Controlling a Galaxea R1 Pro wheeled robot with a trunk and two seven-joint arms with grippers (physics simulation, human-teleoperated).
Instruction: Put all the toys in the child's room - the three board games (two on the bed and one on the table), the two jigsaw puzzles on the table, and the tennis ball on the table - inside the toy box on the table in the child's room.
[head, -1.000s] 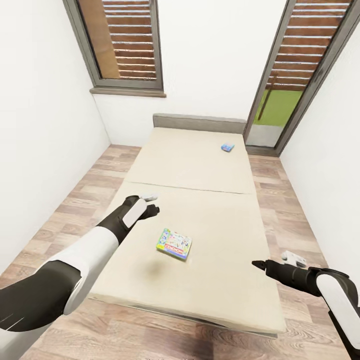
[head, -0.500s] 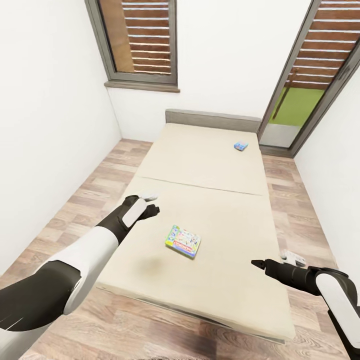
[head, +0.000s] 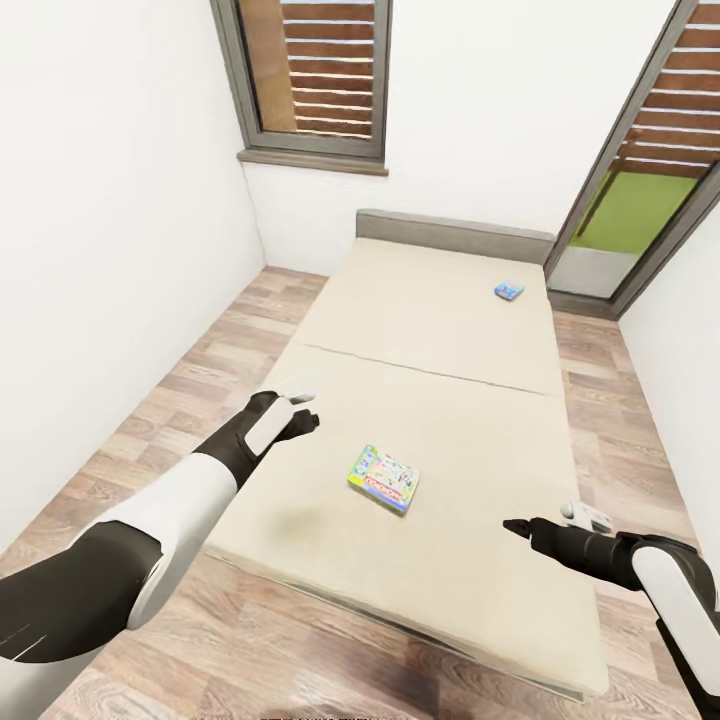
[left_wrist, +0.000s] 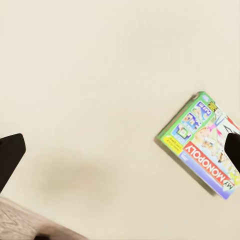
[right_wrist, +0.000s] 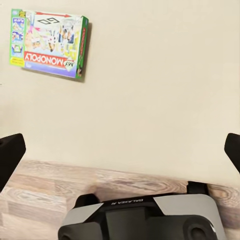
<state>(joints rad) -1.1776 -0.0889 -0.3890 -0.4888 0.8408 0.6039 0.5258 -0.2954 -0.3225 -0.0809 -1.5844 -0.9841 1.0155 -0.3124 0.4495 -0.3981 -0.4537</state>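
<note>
Two board games lie on one bed (head: 470, 420): a multicoloured box (head: 384, 479) between the two pincers, left pincer (head: 300, 410) and right pincer (head: 515, 527), and a small blue box (head: 509, 291) well beyond both.

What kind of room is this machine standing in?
Most likely a small bedroom, perhaps a child's. A large low bed with a grey headboard takes up most of the wooden floor, and two game boxes lie on the mattress: a multicoloured Monopoly box and a small blue box.
</note>
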